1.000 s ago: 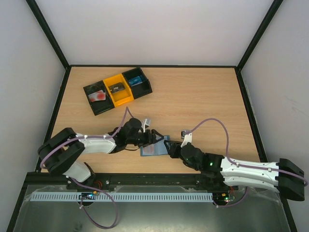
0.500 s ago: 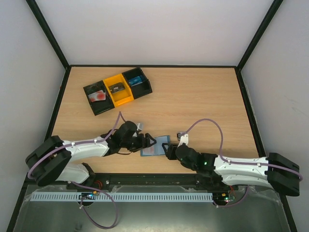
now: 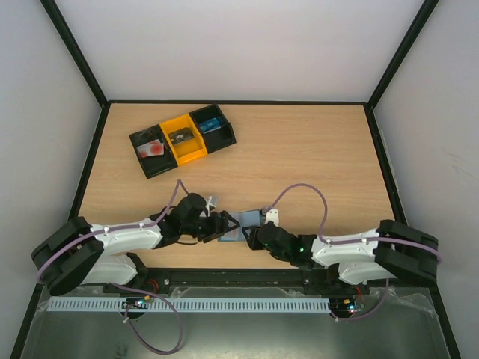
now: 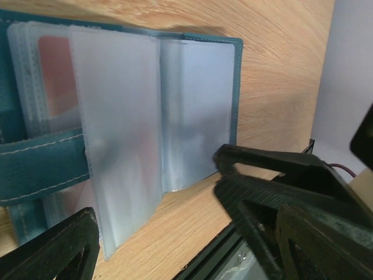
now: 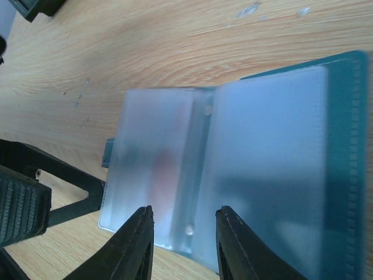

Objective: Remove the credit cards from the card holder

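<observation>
The card holder (image 3: 244, 223) lies open on the table near the front edge, between my two grippers. In the left wrist view its teal cover (image 4: 236, 87) and clear sleeves (image 4: 122, 122) show, with a red credit card (image 4: 55, 73) inside a left sleeve. My left gripper (image 4: 157, 224) is open wide at the holder's near edge, with one loose sleeve hanging by its fingers. My right gripper (image 5: 184, 236) is open a little, its fingertips (image 5: 139, 233) straddling the holder's spine. A reddish blur of the credit card (image 5: 160, 166) shows through a sleeve there.
A black-and-orange three-compartment tray (image 3: 218, 142) sits at the back left, with a card in each compartment. The table's front rail (image 3: 224, 275) runs just in front of both grippers. Black frame walls border the table.
My left gripper has opened wider and drawn back to the left. My right gripper has slid left over the holder. The holder's sleeves now lie fanned open.
</observation>
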Controlling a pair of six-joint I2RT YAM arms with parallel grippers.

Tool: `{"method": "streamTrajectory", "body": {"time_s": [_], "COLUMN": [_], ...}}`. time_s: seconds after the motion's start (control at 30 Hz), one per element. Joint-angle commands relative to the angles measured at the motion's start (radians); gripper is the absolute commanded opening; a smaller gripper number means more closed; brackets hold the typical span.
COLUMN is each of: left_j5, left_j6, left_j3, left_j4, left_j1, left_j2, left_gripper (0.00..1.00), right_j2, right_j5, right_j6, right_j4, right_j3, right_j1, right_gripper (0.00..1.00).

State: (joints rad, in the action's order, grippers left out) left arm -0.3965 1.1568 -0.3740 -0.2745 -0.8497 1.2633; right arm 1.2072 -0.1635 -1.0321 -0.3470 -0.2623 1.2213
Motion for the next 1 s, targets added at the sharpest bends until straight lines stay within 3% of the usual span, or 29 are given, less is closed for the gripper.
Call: {"method": "streamTrajectory", "body": {"time_s": [0.0, 0.33, 0.97], "left_j5": [-0.014, 0.044, 0.022], "left_j6": [0.023, -0.006, -0.017], "left_j3": [0.016, 0.009, 0.029], "left_j4": [-0.044, 0.041, 0.001], "left_j1": [0.006, 0.019, 0.034], "left_j2": [-0.007, -0.044, -0.008], "left_gripper": [0.84, 0.85, 0.88], "right_j2": [0.090, 0.198, 0.222], "right_j5": [0.043, 0.023, 0.023], "right_j6": [0.018, 0.018, -0.008], "right_j4": [-0.080, -0.096, -0.124], "right_j3": [-0.068, -0.084, -0.031], "right_j1": [-0.005, -0.006, -0.006], "right_gripper": [0.30, 0.27, 0.22]}}
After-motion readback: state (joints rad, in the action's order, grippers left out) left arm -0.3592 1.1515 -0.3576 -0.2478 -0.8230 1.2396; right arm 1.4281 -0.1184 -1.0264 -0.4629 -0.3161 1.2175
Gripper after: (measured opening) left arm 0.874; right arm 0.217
